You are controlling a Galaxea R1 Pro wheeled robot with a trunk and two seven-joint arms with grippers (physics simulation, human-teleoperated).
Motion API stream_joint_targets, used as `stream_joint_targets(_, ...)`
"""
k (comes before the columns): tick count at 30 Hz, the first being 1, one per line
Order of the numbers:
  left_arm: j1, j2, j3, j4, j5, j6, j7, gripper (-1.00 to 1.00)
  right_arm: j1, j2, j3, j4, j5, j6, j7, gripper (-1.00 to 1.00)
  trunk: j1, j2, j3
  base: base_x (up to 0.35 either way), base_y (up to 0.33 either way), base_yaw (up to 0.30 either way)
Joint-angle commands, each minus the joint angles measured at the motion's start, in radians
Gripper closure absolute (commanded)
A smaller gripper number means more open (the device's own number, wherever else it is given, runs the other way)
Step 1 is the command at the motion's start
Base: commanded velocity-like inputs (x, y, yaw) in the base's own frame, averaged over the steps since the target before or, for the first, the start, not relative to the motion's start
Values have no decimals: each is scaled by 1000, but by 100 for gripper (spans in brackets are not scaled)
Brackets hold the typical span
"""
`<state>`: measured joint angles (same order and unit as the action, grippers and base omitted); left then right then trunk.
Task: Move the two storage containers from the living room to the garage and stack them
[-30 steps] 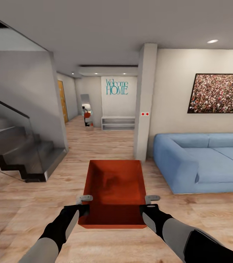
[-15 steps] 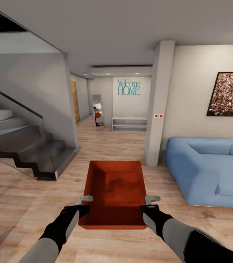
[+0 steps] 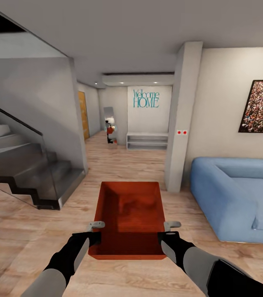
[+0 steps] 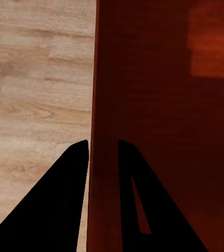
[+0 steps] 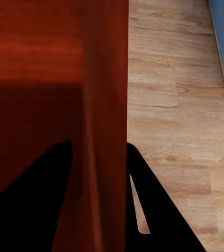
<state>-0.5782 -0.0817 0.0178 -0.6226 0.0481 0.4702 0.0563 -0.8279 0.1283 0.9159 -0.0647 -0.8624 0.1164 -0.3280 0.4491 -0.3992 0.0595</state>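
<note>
View panned slightly left; both grippers, left and right, still clamp bin walls, hallway ahead.

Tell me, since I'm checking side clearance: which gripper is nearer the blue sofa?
Right. The right gripper clamps the container's wall on the sofa's side; the left gripper clamps the opposite wall, toward the stairs.

Matt orange-red plastic storage container, light wood-plank floor, blue cloth sofa
</note>
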Motion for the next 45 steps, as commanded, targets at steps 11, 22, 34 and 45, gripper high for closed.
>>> stream_joint_targets(11,0,1,5,-2,-16,7,10,100,0,-5,1,2,6,6,-20,100,1,-1,0,322,0,0)
stream_joint_targets(22,0,2,5,-2,-16,7,10,100,0,-6,1,2,6,6,-20,100,1,-1,0,322,0,0)
stream_joint_targets(34,0,2,5,-2,-16,7,10,100,0,-6,1,2,6,6,-20,100,1,-1,0,322,0,69)
stream_joint_targets(45,0,2,5,-2,-16,7,10,100,0,-6,1,2,6,6,-21,100,1,-1,0,322,0,242)
